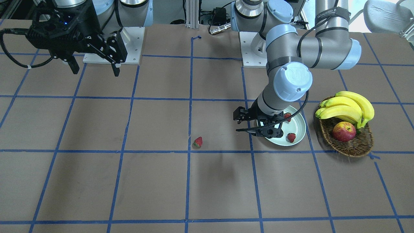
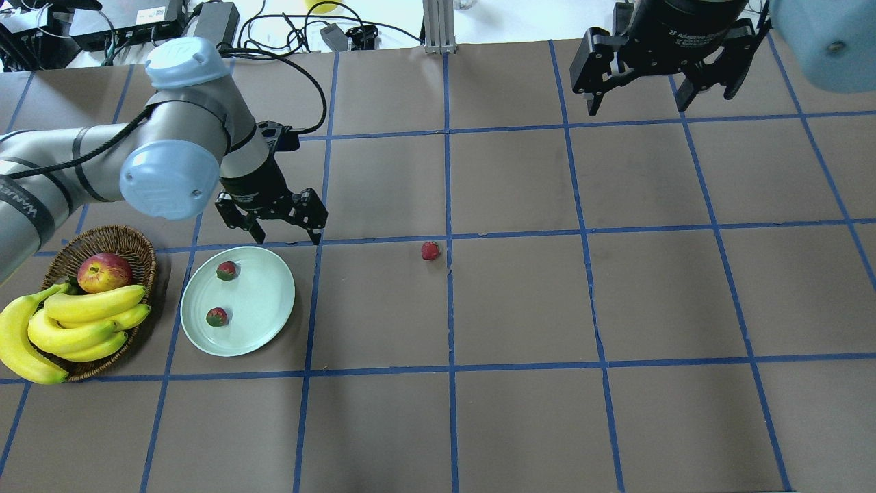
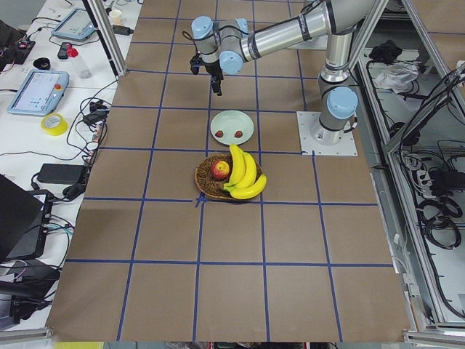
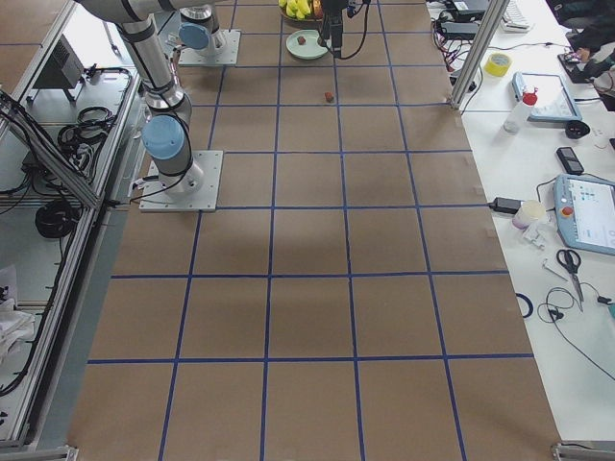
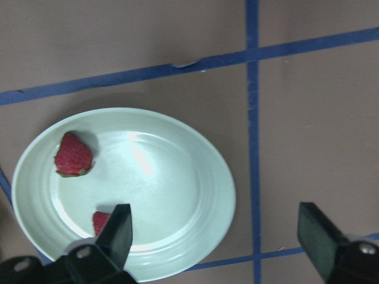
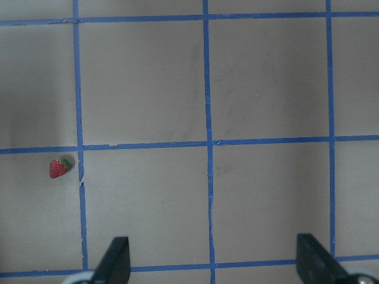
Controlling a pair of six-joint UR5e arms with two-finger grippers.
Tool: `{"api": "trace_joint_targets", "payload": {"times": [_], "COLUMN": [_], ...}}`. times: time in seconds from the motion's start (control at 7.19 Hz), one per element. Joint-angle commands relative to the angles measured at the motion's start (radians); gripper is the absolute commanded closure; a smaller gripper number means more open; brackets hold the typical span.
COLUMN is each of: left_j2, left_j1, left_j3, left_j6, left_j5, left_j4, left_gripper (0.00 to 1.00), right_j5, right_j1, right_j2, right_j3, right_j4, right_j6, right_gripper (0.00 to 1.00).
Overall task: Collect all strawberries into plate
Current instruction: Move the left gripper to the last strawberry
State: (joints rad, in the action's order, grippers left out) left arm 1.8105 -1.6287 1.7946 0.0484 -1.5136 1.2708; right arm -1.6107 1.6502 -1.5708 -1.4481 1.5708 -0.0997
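Observation:
Two strawberries lie in the mint-green plate; they also show in the left wrist view on the plate. A third strawberry lies alone on the table near the middle, also seen in the front view and right wrist view. My left gripper is open and empty, just beyond the plate's far edge. My right gripper is open and empty, raised at the far right, well away from the strawberry.
A brown wicker basket with an apple and bananas stands left of the plate. Blue tape lines grid the brown table. Cables and power supplies lie beyond the table's far edge.

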Motion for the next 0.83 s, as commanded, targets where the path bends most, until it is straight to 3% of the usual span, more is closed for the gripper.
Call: {"api": "trace_joint_targets", "payload": {"times": [0.0, 0.42, 0.7], "left_j2": [0.038, 0.128, 0.199], "left_j1": [-0.121, -0.213, -0.238], "left_j3": [0.005, 0.008, 0.011], "left_j6": [0.266, 0.512, 0.579], "left_j5": [0.126, 0.139, 0.132], "left_j4": [-0.176, -0.307, -0.370], "left_gripper": [0.00, 0.00, 0.00], "right_j5": [0.000, 0.000, -0.001], "right_j1": [0.000, -0.001, -0.001], "right_j2": [0.000, 0.000, 0.000], "right_j3": [-0.002, 0.000, 0.000], "right_j4": [0.000, 0.000, -0.002], "right_j6": [0.002, 0.000, 0.000], "right_gripper": [0.00, 0.00, 0.00]}}
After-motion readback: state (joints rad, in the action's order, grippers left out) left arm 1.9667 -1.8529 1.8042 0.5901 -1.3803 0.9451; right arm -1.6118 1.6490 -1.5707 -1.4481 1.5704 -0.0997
